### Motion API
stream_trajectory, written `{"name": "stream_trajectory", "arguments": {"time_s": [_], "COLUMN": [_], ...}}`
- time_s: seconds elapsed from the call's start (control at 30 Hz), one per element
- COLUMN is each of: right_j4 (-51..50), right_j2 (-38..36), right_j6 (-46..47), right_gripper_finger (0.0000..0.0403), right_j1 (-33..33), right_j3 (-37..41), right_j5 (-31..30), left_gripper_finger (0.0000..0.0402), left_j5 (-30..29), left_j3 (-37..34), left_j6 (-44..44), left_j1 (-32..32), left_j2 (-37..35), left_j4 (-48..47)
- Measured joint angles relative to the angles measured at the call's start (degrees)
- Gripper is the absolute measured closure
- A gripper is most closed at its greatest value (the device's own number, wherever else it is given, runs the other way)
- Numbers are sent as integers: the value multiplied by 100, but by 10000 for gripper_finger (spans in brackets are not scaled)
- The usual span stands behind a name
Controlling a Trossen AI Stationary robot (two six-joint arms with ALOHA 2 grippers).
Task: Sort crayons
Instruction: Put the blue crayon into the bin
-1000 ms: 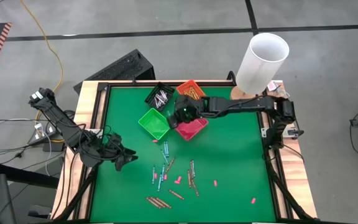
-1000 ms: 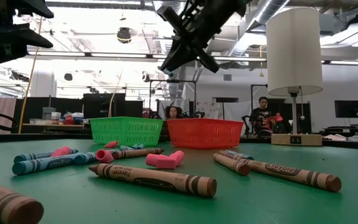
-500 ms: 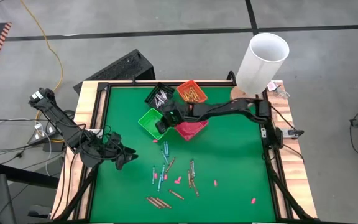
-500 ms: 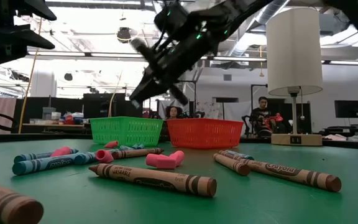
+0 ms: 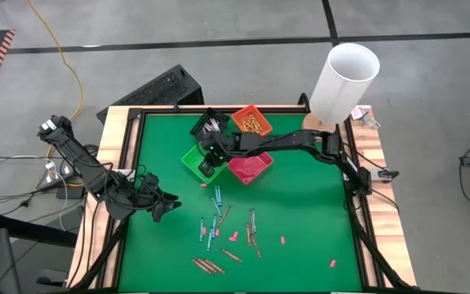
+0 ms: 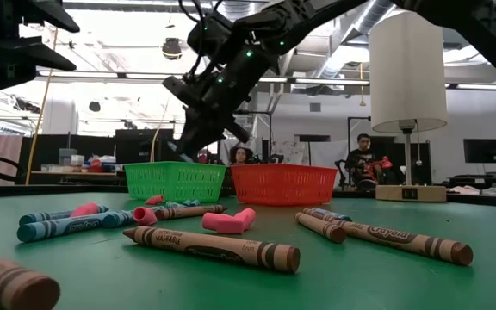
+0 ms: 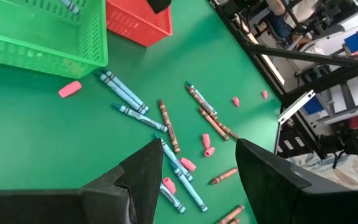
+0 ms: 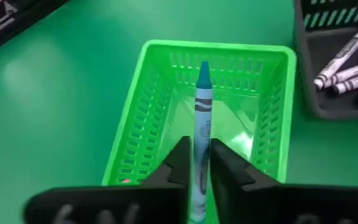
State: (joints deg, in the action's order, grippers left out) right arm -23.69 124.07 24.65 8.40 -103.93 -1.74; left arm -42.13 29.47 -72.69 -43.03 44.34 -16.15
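Observation:
My right gripper (image 5: 206, 163) hangs above the green bin (image 8: 216, 46), shut on a blue crayon (image 8: 202, 106) whose tip points out over the bin's inside. In the low view it (image 6: 183, 146) stands just above the green bin (image 6: 175, 181). My left gripper (image 7: 197, 149) waits open above the table's left side (image 5: 170, 208), touching nothing. Loose crayons (image 5: 215, 220) in blue and brown lie flat on the green mat, mixed with small pink bits (image 7: 185, 163). My right gripper pinches the blue crayon between its two fingers (image 8: 179, 158), on the wrapper's lower half (image 8: 200, 155). The crayon lies along the fingers, its pointed end sticking out ahead of them. The fingers slant down from the table's right side. The crayon is lifted clear above the green bin.
A black bin (image 5: 210, 125) with grey-white crayons (image 8: 347, 56), an orange bin (image 5: 250, 121) and a red bin (image 5: 251, 169) crowd round the green one. A tall white cylinder (image 5: 345, 82) stands at the far right corner. People sit beyond the table (image 6: 364, 159).
My right gripper has swung from above the red bin toward the table's left and down, rolling as it went, and now hangs over the green bin with the blue crayon still between its fingers.

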Motion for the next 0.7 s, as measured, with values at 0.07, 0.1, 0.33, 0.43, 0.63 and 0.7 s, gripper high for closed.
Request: {"name": "stream_trajectory", "arguments": {"time_s": [0.07, 0.1, 0.33, 0.43, 0.63, 0.7], "right_j4": [-131, -237, -1232, -2133, -4147, -4729], "right_j2": [-12, -17, -40, -125, -463, -611], "right_j6": [-60, -76, -261, -587, -1204, -890], "right_gripper_finger": [321, 307, 238, 231, 234, 238], "right_j1": [0, 0, -19, -182, -913, -1211], "right_j3": [-47, -72, -679, -1193, -2030, -2080], "right_j5": [4, 3, 202, 305, 343, 293], "left_gripper_finger": [209, 209, 209, 209, 209, 209], "left_j5": [-40, -60, -60, -25, 8, 86], "left_j3": [0, 0, 0, 0, 0, 0], "left_j6": [31, 62, 14, 17, 44, 44], "left_j1": [0, 0, 0, 0, 0, 0], "left_j2": [0, 0, 0, 0, 2, 4], "left_j4": [1, -1, -133, -117, -121, -122]}}
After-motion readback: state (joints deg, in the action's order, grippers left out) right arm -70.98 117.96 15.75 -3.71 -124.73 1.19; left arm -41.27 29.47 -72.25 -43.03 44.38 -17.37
